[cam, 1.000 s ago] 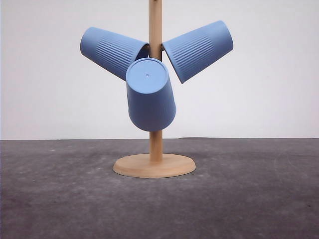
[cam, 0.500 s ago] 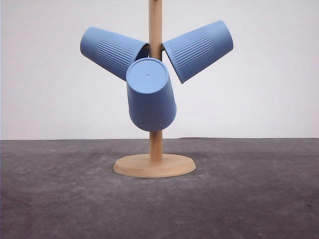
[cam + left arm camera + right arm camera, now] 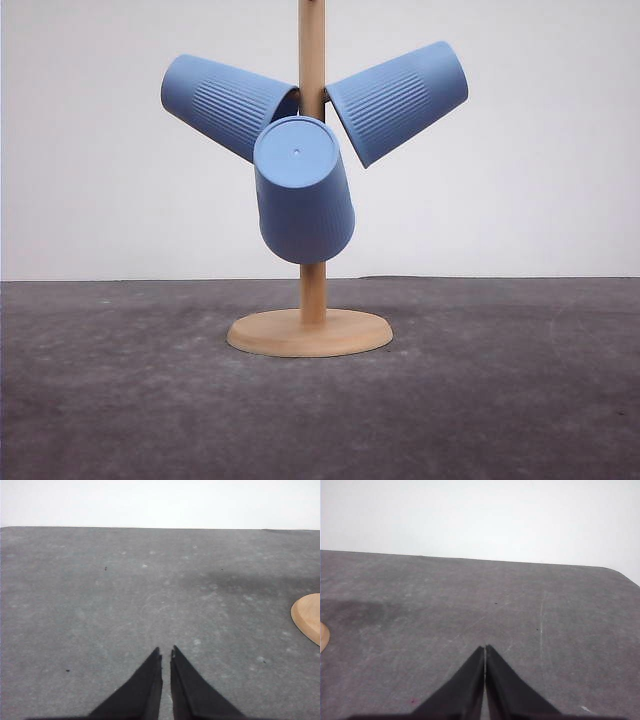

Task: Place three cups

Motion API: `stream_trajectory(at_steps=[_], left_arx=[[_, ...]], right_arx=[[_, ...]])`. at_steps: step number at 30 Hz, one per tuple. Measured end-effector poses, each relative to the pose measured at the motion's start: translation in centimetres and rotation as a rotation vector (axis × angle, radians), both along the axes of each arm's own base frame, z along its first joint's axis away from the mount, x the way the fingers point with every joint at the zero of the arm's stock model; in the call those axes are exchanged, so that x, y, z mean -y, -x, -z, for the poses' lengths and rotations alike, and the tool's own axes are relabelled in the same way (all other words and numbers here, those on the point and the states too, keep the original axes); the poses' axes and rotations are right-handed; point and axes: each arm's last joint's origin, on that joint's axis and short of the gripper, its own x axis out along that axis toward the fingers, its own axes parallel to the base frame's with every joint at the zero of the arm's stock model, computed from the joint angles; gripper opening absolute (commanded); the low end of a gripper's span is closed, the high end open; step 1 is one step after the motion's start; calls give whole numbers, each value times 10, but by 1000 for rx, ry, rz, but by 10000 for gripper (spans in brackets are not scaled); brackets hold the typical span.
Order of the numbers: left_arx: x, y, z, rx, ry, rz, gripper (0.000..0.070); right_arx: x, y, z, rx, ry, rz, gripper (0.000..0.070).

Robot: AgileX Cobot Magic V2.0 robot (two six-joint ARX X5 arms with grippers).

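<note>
Three light-blue ribbed cups hang upside down on a wooden cup tree in the front view: one cup [image 3: 228, 103] tilts up to the left, one cup [image 3: 400, 98] tilts up to the right, and the third cup [image 3: 302, 192] points its flat base toward the camera. My left gripper [image 3: 166, 653] is shut over bare table with nothing in it. My right gripper [image 3: 485, 648] is shut too, fingertips together and empty.
The tree's wooden post [image 3: 312, 60] rises from a round wooden base [image 3: 309, 333] on the dark grey table [image 3: 500, 400]. An edge of that base [image 3: 307, 617] shows in the left wrist view. A white wall stands behind the table.
</note>
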Motion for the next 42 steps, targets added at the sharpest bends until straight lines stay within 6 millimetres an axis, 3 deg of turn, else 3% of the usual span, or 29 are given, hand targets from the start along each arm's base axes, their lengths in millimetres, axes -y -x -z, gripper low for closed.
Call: stream_trajectory(at_steps=[42], left_arx=[[0,0,0,0,0,0,24]], right_arx=[[0,0,0,0,0,0,0]])
